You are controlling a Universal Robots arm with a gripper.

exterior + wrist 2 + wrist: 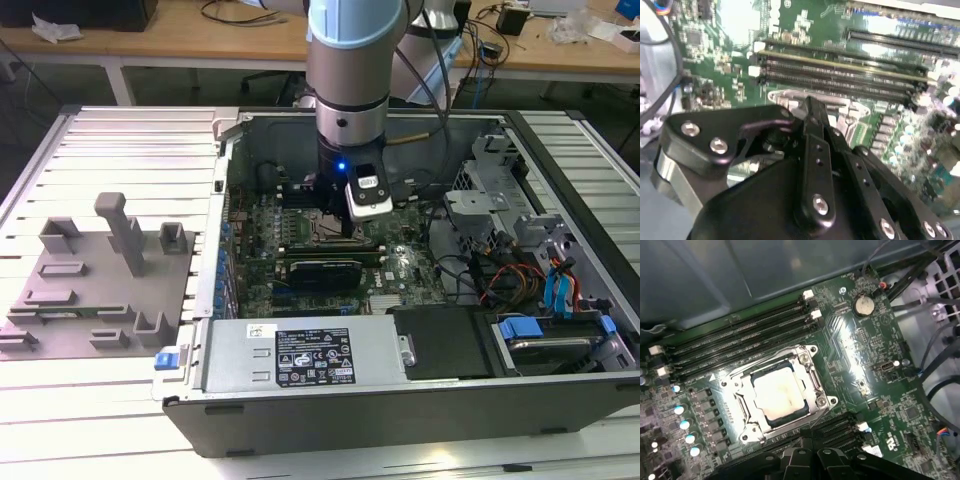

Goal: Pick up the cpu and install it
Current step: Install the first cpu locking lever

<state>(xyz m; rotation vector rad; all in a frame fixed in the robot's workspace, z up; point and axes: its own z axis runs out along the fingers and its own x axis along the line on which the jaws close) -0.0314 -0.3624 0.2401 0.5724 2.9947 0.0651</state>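
First wrist view shows the cpu point(778, 393) seated in its socket point(812, 382), light, stiff, fragile, best gripped at its edges; end effector point(805, 460) above, fingers closed, empty.

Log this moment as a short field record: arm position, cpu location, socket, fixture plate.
arm: lowered into the open computer case, above the motherboard
gripper: over the socket area in the exterior view
cpu: pale silvery square lying inside the socket frame, not held
memory slots: long dark rows beside the socket frame
fixture plate: grey, with upright posts, outside the case on the exterior view's left
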